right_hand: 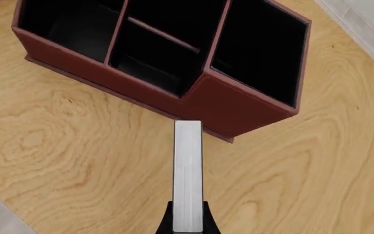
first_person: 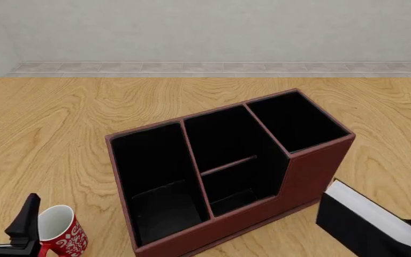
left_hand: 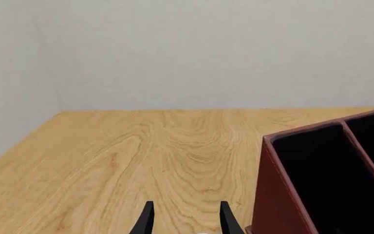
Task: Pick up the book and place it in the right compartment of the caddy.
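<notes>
The reddish-brown caddy (first_person: 312,171) stands mid-table, its black inside split into three sections. Its right compartment (first_person: 296,120) is the narrow, taller end section. The book (first_person: 355,230), black-covered with white page edges, is at the near right, just off the caddy's tall end. My right gripper (right_hand: 187,223) is shut on the book (right_hand: 188,175), which points toward the caddy's outer wall (right_hand: 233,105) below the right compartment (right_hand: 258,53). My left gripper (first_person: 6,219) stands open and holds nothing at the near left. In the left wrist view the left gripper (left_hand: 187,222) is beside the caddy's end wall (left_hand: 274,195).
A red-and-white mug (first_person: 59,230) stands right next to my left gripper, between it and the caddy. Bare wooden table (first_person: 62,123) stretches left of and behind the caddy, up to a grey wall.
</notes>
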